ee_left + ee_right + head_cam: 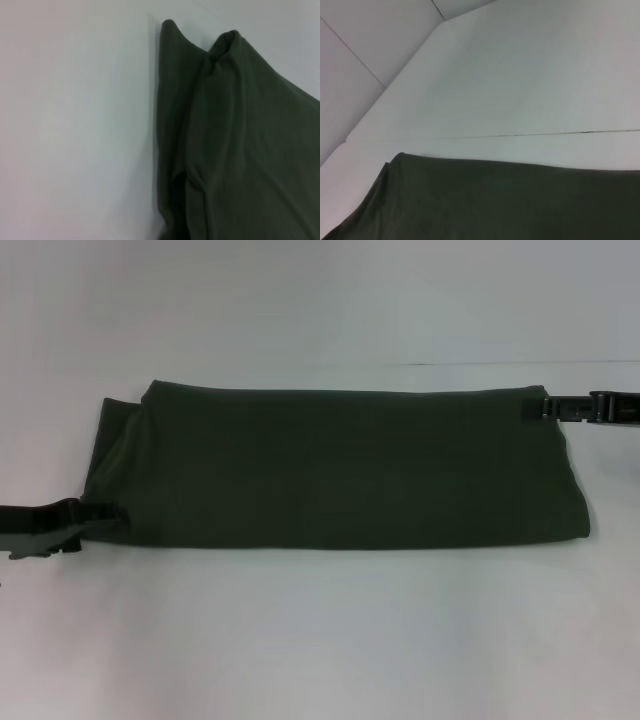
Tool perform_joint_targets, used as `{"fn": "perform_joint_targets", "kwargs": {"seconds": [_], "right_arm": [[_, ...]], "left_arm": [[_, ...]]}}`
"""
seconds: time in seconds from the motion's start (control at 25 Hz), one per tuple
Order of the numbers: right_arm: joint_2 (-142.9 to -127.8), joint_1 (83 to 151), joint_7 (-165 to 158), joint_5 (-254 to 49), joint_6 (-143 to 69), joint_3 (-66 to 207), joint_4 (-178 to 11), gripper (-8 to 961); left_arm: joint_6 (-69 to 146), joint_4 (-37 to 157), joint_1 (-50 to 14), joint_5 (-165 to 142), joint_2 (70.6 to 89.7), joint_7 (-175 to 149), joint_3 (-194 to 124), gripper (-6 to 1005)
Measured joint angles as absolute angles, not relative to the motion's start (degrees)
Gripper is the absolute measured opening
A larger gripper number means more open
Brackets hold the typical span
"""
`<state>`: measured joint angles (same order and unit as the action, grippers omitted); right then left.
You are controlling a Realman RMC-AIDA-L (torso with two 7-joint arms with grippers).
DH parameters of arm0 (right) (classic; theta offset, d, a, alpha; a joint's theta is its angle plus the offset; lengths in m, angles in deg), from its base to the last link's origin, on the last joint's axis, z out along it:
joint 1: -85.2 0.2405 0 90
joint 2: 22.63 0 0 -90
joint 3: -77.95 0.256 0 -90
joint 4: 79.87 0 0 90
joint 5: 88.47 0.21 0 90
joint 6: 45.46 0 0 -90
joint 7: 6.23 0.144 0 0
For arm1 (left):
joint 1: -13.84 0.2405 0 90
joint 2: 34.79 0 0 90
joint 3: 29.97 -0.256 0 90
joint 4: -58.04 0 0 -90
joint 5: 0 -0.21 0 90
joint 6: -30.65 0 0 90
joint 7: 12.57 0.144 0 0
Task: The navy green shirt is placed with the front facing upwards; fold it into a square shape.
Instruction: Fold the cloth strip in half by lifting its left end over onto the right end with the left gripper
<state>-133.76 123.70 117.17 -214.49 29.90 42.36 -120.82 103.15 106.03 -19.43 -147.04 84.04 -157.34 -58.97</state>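
- Left gripper (108,511): black all over, matte plastic/metal look. Blocky body, stepped outline, narrowing to a slim finger section.
- Small lighter grey patch showed on the underside of the left gripper's body, near the frame edge. Could not tell what it was.
- Right gripper (530,408): same black finish. Long, thin, bar-like body with a segmented profile, a few raised blocks along its length.
- Right gripper's tip ended in a short, squarish black piece.
- No cables, screws or markings could be made out on either one.
- Wrist views showed none of the robot's hardware.
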Motion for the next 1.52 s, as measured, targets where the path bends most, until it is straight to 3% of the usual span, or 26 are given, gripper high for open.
{"fn": "perform_joint_targets", "kwargs": {"seconds": [1.52], "right_arm": [[-133.88, 123.3, 117.1, -214.5, 29.5, 42.4, -120.7, 920]], "left_arm": [[98.7, 105.1, -22.9, -146.5, 84.48, -156.6, -59.9, 873]]}}
